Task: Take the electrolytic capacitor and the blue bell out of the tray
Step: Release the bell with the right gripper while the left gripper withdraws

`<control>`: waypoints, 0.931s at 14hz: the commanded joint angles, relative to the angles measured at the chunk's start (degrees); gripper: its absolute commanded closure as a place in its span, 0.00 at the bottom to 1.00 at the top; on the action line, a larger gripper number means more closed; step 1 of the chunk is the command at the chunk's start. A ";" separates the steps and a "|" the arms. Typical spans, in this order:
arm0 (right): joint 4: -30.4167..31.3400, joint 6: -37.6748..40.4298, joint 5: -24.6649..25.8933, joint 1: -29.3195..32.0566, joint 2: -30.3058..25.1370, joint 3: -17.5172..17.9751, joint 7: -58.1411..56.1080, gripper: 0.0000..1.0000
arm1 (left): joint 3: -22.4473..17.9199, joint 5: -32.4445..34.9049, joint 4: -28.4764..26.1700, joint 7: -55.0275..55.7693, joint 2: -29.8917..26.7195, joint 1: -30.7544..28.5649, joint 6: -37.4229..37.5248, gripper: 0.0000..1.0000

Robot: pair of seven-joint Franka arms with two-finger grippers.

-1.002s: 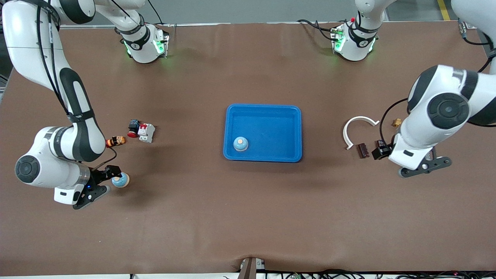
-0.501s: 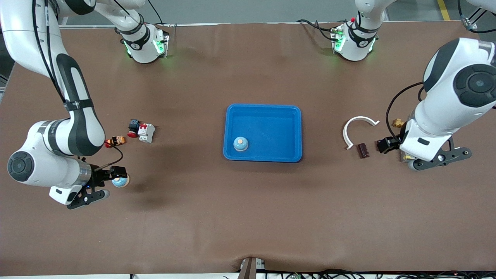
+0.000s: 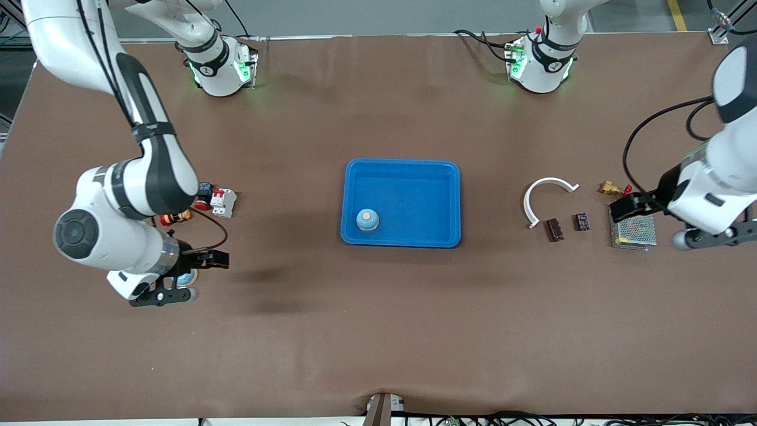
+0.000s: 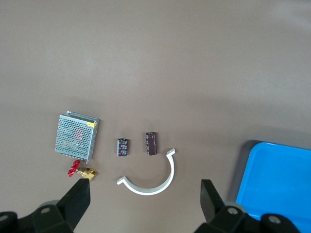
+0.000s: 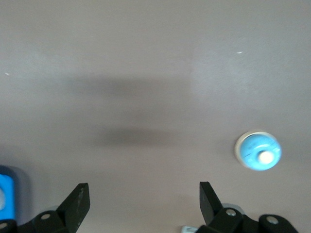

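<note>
A blue bell point(image 3: 188, 278) sits on the table near the right arm's end, partly hidden under my right hand; it shows whole in the right wrist view point(image 5: 258, 151). My right gripper point(image 3: 202, 260) point(image 5: 143, 194) is open and empty, up in the air beside the bell. A second blue bell point(image 3: 367, 219) stands in the blue tray point(image 3: 402, 171). Two dark capacitors point(image 3: 553, 229) point(image 3: 582, 222) lie on the table; they also show in the left wrist view point(image 4: 151, 143) point(image 4: 123, 146). My left gripper point(image 3: 630, 208) point(image 4: 145, 195) is open and empty, over the mesh box.
A white C-shaped clamp point(image 3: 547, 198) point(image 4: 150, 182), a brass valve point(image 3: 609, 188) point(image 4: 81, 170) and a mesh metal box point(image 3: 634, 232) point(image 4: 76, 137) lie by the capacitors. A red-white breaker point(image 3: 223, 202), a red button switch point(image 3: 204, 195) and an orange part point(image 3: 176, 216) lie near the right arm.
My right gripper has risen from the bell and shifted toward the tray; the bell stays on the table. My left gripper has lifted away from the capacitor toward the left arm's end.
</note>
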State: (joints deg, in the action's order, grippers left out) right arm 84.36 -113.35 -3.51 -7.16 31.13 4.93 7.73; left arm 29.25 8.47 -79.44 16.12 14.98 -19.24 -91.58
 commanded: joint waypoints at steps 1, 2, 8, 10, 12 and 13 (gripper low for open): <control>0.45 0.85 -0.97 -3.90 -2.12 -0.27 8.86 0.00 | -12.86 -3.98 -1.25 -5.21 -5.39 9.37 3.23 0.00; 0.54 0.85 -0.97 -5.30 -2.30 -0.27 11.15 0.00 | -16.03 -3.98 -1.33 -6.09 -6.62 12.27 4.64 0.00; 0.54 -1.16 -0.97 -12.77 -2.12 -0.36 23.89 0.00 | -34.06 -7.58 -9.22 -6.72 -15.66 28.80 6.68 0.00; 0.45 -2.83 -0.80 -16.11 -1.95 -0.45 29.34 0.00 | -33.91 -7.59 -10.39 -6.81 -16.56 28.65 5.97 0.00; 0.54 -4.94 0.16 -18.75 -1.42 -0.54 32.60 0.00 | -33.82 -7.68 -10.21 -6.89 -16.65 28.38 5.97 0.00; 0.54 -5.30 0.17 -19.81 -0.72 -0.62 32.70 0.00 | -33.82 -7.68 -10.21 -6.89 -16.74 28.47 5.97 0.00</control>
State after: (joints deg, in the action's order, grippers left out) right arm 84.58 -117.51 -3.47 -25.05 29.90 5.03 38.46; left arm -3.87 2.00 -87.75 10.27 -0.23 8.73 -84.33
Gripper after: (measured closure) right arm 0.000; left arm 0.000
